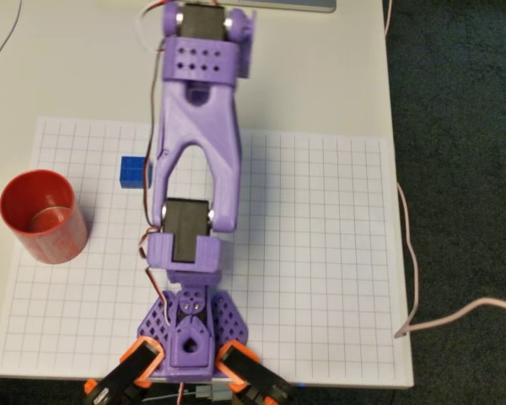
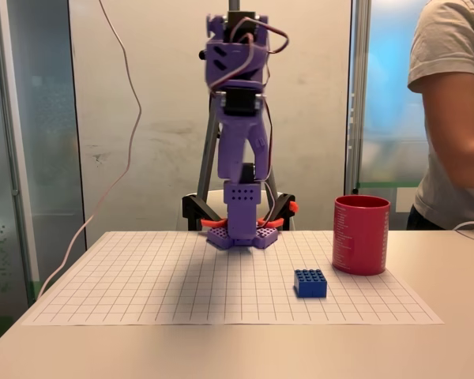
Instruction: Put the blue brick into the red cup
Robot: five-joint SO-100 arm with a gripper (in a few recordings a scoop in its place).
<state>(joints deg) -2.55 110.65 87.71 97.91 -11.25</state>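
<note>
blue brick [image 2: 310,283] flat, studs up, beside red cup [image 2: 361,234]

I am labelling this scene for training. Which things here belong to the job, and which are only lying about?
For the job:
- blue brick, on the grid sheet, apart from the cup
- red cup, upright
- purple arm, folded up

Lying about:
- white grid sheet
- pale cable at the table edge
- person standing beside the table

Setting: office or lab room. Evidence: glass partition panels [image 2: 31,158], dark carpet floor [image 1: 464,101], pale surface [image 1: 67,67] carrying gridded paper mat [image 1: 320,253], clamped purple arm [image 2: 241,142], loose cables [image 1: 438,325].
</note>
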